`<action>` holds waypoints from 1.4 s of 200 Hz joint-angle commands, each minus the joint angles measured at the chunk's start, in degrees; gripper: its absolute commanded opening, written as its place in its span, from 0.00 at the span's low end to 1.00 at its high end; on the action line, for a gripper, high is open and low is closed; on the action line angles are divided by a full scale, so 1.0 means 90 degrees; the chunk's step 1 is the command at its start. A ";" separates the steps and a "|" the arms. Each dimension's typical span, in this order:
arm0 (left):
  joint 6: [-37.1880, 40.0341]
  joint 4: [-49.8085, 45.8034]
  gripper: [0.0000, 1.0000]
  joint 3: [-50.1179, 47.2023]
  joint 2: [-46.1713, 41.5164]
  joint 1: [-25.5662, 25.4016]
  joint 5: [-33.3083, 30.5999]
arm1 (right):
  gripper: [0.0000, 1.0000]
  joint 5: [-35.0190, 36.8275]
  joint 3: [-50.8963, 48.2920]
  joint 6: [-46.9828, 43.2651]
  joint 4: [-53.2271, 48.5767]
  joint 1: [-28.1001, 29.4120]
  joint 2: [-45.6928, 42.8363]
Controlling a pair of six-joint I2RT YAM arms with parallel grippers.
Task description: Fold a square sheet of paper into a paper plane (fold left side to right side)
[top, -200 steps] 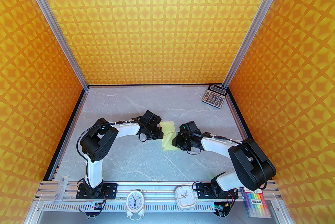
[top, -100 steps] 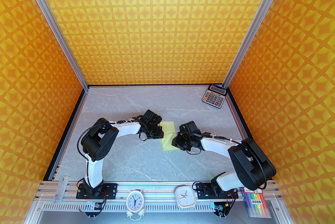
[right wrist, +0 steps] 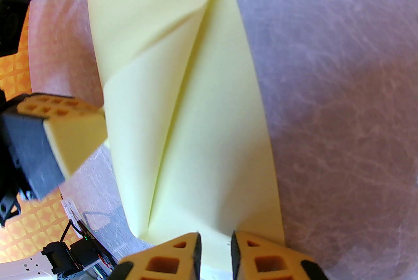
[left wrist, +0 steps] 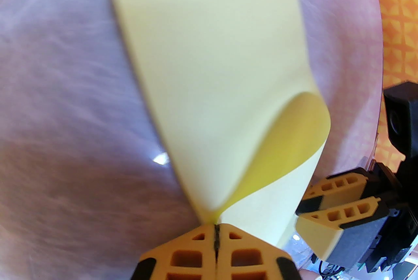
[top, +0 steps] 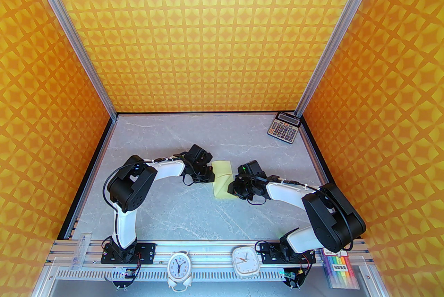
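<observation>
The setting is a robotics laboratory test cell. Two white-and-black arms, the left arm (top: 166, 169) and the right arm (top: 288, 193), are bolted to a slotted aluminium rail (top: 211, 249) at the near edge of a grey marble-pattern table (top: 208, 219). Aluminium extrusion posts (top: 70, 32) frame three walls of orange patterned panel (top: 222, 28) enclosing the work area. Exposed circuit boards (top: 126, 273) with loose wiring sit below the arm bases. The left gripper (left wrist: 216, 226) and the right gripper (right wrist: 215, 236) carry orange lattice-cut fingers (left wrist: 183, 255). A calculator (top: 283, 127), a round clock (top: 179, 267), a square clock (top: 245, 260) and a marker pack (top: 341, 271) occupy the margins.
</observation>
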 commanded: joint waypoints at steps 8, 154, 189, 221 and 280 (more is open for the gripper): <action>0.0203 -0.0276 0.00 0.0326 0.0175 0.0024 0.0059 | 0.24 0.0118 0.0056 -0.0129 -0.0124 0.0035 0.0158; -0.0083 0.0051 0.00 0.0049 -0.0170 -0.0094 0.0256 | 0.24 0.0113 0.0077 -0.0146 -0.0092 0.0036 0.0217; -0.0174 0.0093 0.00 -0.0024 -0.0350 -0.0324 0.0258 | 0.24 0.0124 0.0039 -0.0134 -0.0092 0.0035 0.0198; -0.0168 0.0097 0.00 -0.0042 -0.0295 -0.0340 0.0249 | 0.24 0.0113 0.0037 -0.0117 -0.0063 0.0037 0.0188; 0.0078 -0.0112 0.00 0.0102 -0.0166 -0.0299 0.0158 | 0.24 0.0105 0.0018 -0.0129 -0.0092 0.0035 0.0154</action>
